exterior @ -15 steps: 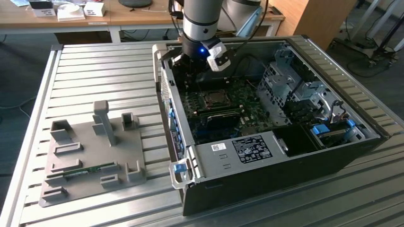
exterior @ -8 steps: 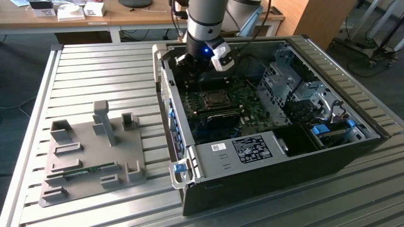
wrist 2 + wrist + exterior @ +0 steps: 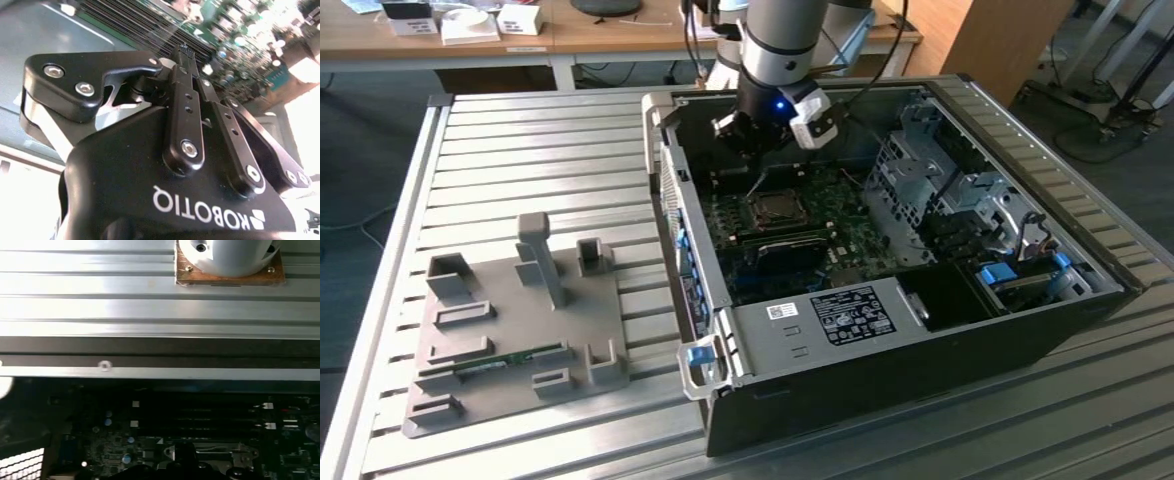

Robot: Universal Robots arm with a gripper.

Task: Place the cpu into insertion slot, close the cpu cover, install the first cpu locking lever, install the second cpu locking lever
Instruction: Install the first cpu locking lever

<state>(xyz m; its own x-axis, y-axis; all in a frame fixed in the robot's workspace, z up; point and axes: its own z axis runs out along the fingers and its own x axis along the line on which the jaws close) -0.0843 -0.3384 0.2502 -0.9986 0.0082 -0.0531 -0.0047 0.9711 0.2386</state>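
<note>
One open case [image 3: 894, 400], circuit board [image 3: 857, 236] inside, gripper [image 3: 749, 150] near insertion slot [image 3: 777, 207]

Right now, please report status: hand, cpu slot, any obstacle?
Hand over open case, just above insertion slot. Slot contents: cannot tell. Grey drive cage stands apart, toward the exterior view's right.

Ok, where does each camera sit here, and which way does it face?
Exterior view: off the arm, high, looking down into the open computer case on the slatted table; shows the arm and gripper.
Second wrist view: behind the gripper, looking along it at the circuit board.
First wrist view: at the wrist, looking across the circuit board to the slatted table and a silvery round mount.
Shared: all three show the circuit board.
</note>
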